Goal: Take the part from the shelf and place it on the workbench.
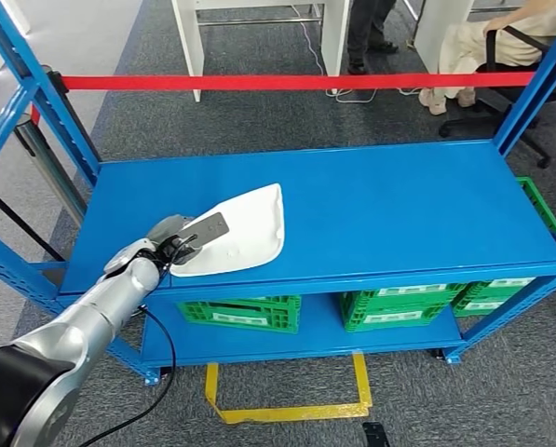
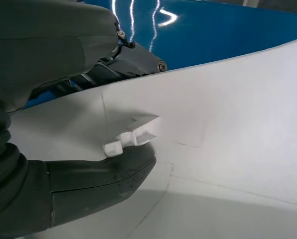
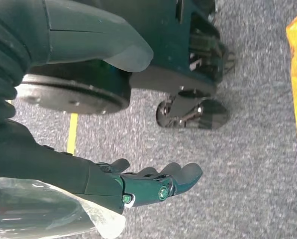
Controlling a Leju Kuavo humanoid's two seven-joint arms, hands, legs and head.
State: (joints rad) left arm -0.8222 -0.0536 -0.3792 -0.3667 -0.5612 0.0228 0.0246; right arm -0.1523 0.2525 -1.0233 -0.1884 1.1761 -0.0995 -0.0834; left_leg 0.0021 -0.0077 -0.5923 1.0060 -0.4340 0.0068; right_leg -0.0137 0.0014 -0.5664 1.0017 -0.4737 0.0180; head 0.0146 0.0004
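Note:
The white, curved plastic part (image 1: 250, 228) lies on the blue shelf's top board (image 1: 401, 205), near its front left. My left hand (image 1: 168, 247) grips the part's near left end, with a grey finger laid across its top. In the left wrist view the white part (image 2: 233, 124) sits between the thick thumb (image 2: 101, 179) on one face and the darker fingers (image 2: 132, 57) on the other. My right hand (image 3: 147, 184) hangs over the grey carpet with its fingers stretched out and nothing in it.
Green crates (image 1: 243, 312) (image 1: 401, 307) stand on the lower shelf board. Blue uprights rise at the shelf's corners. A red tape barrier (image 1: 296, 82) runs behind the shelf. A seated person (image 1: 485, 47) and another person's legs (image 1: 370, 28) are beyond it. Yellow floor tape (image 1: 289, 410) marks the carpet.

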